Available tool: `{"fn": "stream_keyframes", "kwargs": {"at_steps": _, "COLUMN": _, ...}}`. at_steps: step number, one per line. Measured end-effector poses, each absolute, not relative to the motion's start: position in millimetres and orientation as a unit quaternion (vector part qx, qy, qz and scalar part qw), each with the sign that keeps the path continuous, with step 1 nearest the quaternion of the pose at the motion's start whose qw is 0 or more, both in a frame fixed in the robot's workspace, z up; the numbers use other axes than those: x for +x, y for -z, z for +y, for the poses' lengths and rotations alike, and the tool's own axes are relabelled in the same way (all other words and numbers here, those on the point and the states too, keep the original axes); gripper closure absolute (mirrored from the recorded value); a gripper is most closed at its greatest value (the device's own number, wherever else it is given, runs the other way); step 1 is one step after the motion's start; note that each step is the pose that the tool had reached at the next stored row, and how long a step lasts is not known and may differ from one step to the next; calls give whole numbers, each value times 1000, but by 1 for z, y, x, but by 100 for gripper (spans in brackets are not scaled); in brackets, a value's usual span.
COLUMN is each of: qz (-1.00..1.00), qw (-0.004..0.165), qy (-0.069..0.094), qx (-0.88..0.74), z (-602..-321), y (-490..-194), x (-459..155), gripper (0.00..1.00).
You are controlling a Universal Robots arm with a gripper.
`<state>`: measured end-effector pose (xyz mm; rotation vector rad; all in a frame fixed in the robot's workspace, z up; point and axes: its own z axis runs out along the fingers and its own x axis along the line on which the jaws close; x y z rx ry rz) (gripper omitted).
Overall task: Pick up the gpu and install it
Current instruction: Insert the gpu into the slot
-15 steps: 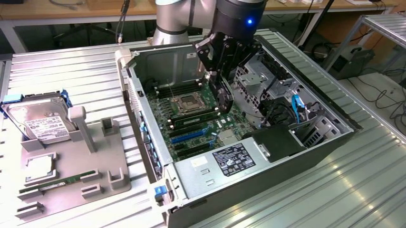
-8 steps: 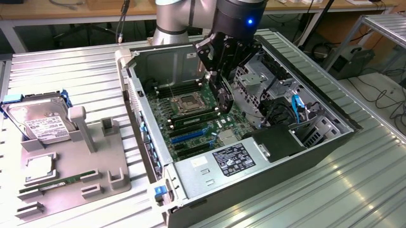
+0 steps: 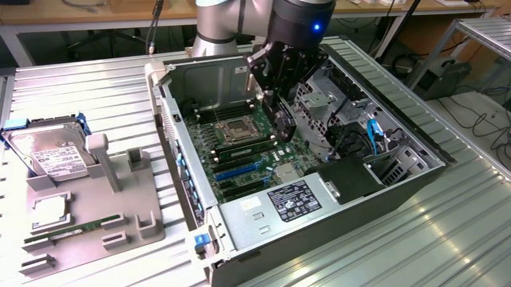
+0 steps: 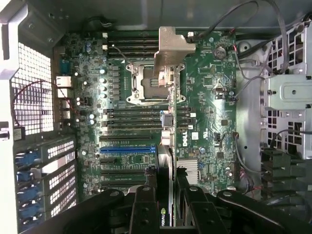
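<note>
I have the open computer case (image 3: 319, 197) lying on its side on the ribbed metal desk (image 3: 96, 95), and my claw (image 3: 281, 122) hangs inside it, above the motherboard (image 4: 204, 97). The claw is clamped on the gpu (image 4: 168, 141), which I carry edge-on: in the wrist view the card runs straight out from between the fingers (image 4: 146, 209), ending in its silver bracket (image 4: 171, 48) at the far end. Directly under the card sits the CPU socket (image 4: 148, 83), with the blue expansion slot (image 4: 127, 149) below the claw and off to one side, nearer the case's rear grille (image 4: 34, 87). Out beyond the case, well apart from the claw, the grey holder tray (image 3: 88, 203) carries the hard drive (image 3: 48, 152) and a RAM stick (image 3: 68, 230). My worry from here: the card hovers over the socket rather than the slot, so a descent now would probably strike the socket or memory slots. The loose cables (image 4: 239, 63) beside the claw could snag too, and a thin edge grip may let the card tilt.
</note>
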<state>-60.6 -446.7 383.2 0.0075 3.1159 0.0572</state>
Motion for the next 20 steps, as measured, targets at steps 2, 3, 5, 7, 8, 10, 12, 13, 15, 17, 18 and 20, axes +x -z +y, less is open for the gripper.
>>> {"fn": "stream_keyframes", "kwargs": {"at_steps": 2, "qz": 1000, "qw": 12, "qy": -19, "qx": -11, "z": -447, "y": -383, "x": -61, "gripper": 74}}
{"fn": "stream_keyframes", "kwargs": {"at_steps": 3, "qz": 999, "qw": 12, "qy": -19, "qx": -23, "z": -447, "y": -383, "x": -61, "gripper": 74}}
{"fn": "stream_keyframes", "kwargs": {"at_steps": 5, "qz": 999, "qw": 12, "qy": -19, "qx": -50, "z": -447, "y": -383, "x": -61, "gripper": 74}}
{"fn": "stream_keyframes", "kwargs": {"at_steps": 7, "qz": 998, "qw": 11, "qy": -19, "qx": -66, "z": -447, "y": -383, "x": -61, "gripper": 74}}
{"fn": "stream_keyframes", "kwargs": {"at_steps": 8, "qz": 997, "qw": 11, "qy": -19, "qx": -78, "z": -447, "y": -383, "x": -61, "gripper": 74}}
{"fn": "stream_keyframes", "kwargs": {"at_steps": 10, "qz": 995, "qw": 11, "qy": -20, "qx": -94, "z": -447, "y": -383, "x": -61, "gripper": 74}}
{"fn": "stream_keyframes", "kwargs": {"at_steps": 12, "qz": 994, "qw": 10, "qy": -20, "qx": -108, "z": -447, "y": -383, "x": -61, "gripper": 74}}
{"fn": "stream_keyframes", "kwargs": {"at_steps": 13, "qz": 992, "qw": 10, "qy": -20, "qx": -121, "z": -447, "y": -383, "x": -61, "gripper": 74}}
{"fn": "stream_keyframes", "kwargs": {"at_steps": 15, "qz": 990, "qw": 10, "qy": -20, "qx": -136, "z": -447, "y": -383, "x": -61, "gripper": 74}}
{"fn": "stream_keyframes", "kwargs": {"at_steps": 17, "qz": 988, "qw": 10, "qy": -20, "qx": -151, "z": -447, "y": -383, "x": -61, "gripper": 74}}
{"fn": "stream_keyframes", "kwargs": {"at_steps": 18, "qz": 987, "qw": 9, "qy": -20, "qx": -161, "z": -447, "y": -383, "x": -61, "gripper": 74}}
{"fn": "stream_keyframes", "kwargs": {"at_steps": 20, "qz": 984, "qw": 9, "qy": -20, "qx": -178, "z": -447, "y": -383, "x": -61, "gripper": 74}}
